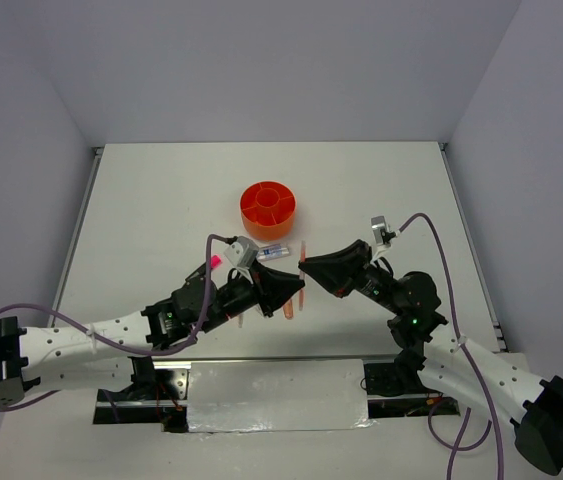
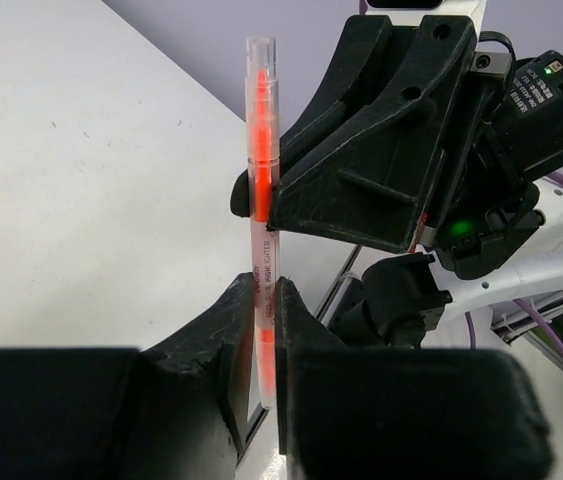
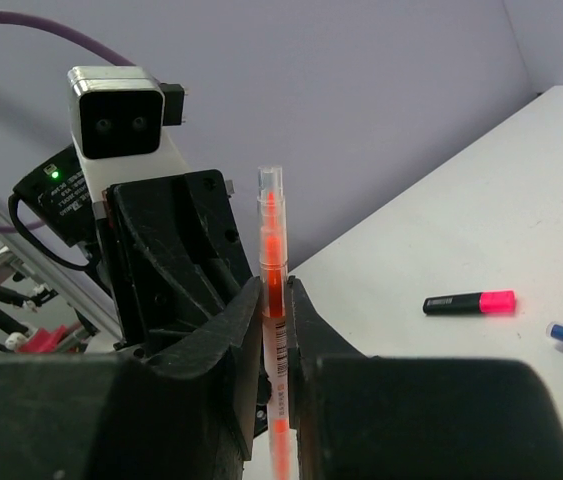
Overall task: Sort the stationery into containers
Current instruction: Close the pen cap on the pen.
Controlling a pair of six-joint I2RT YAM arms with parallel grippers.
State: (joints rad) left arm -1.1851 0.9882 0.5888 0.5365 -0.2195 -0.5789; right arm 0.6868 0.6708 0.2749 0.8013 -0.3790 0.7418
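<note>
My left claw (image 2: 264, 292) is clamped low on the orange pen (image 2: 260, 120). My right claw (image 3: 276, 295) pinches it higher up.

Probably lab robot cell: white table (image 1: 161, 200), plain grey walls (image 1: 261, 60).

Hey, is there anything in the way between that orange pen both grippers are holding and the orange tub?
Only the blue-clear marker lies on the table between the orange pen and the orange tub. Left gripper and right gripper hold the pen off the table, so it likely clears.
</note>
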